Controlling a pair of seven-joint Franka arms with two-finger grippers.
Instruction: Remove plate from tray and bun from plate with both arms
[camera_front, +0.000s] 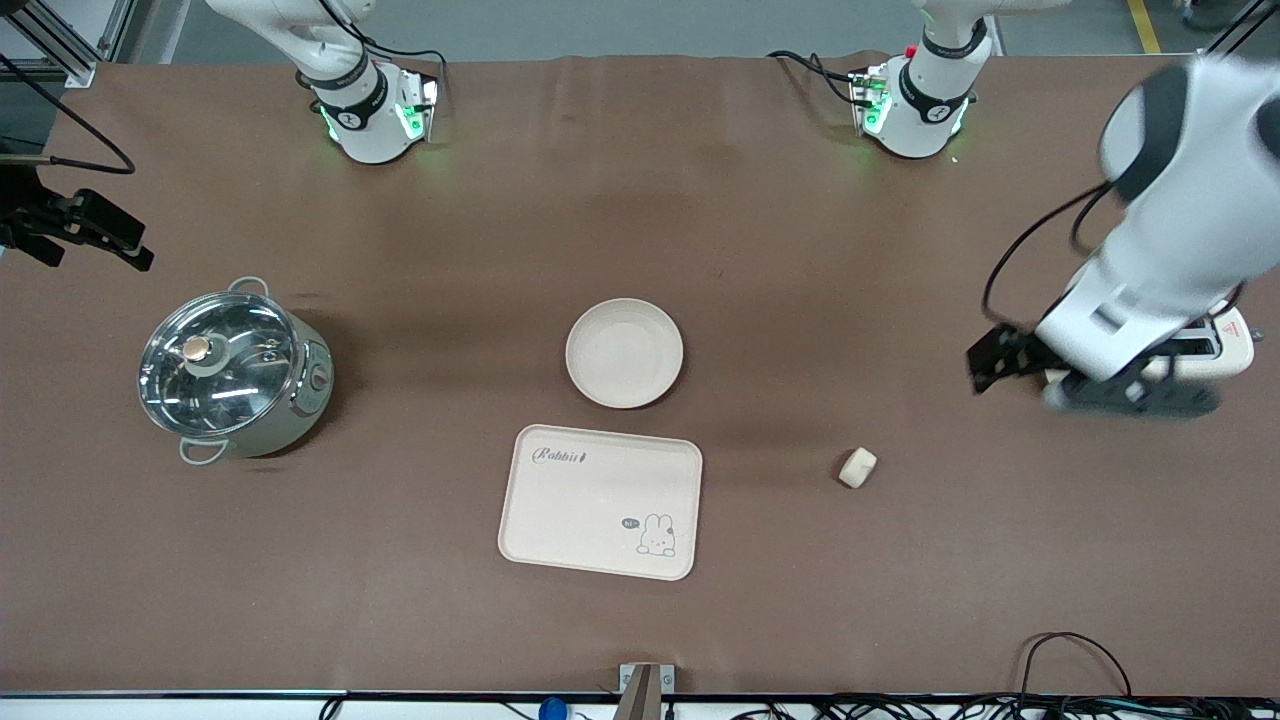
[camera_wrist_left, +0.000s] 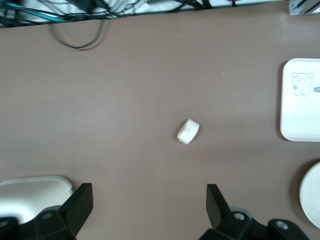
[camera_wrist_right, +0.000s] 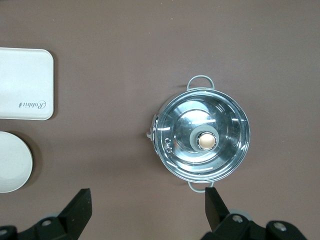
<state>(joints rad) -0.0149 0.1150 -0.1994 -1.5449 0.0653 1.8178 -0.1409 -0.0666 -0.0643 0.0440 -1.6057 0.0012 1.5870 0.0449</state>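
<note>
Both jaws stand fully open and empty. Left gripper (camera_wrist_left: 147, 202) hangs over bare table near the bun (camera_wrist_left: 188, 131); right gripper (camera_wrist_right: 147, 207) hangs beside the lidded pot (camera_wrist_right: 202, 140).

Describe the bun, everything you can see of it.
The bun is a small, pale cream-white lump with rounded edges and a matte, soft-looking surface. It lies alone on the brown table, off the plate and tray, toward the left arm's end of the table. Nothing touches it; no gripper holds it.
</note>
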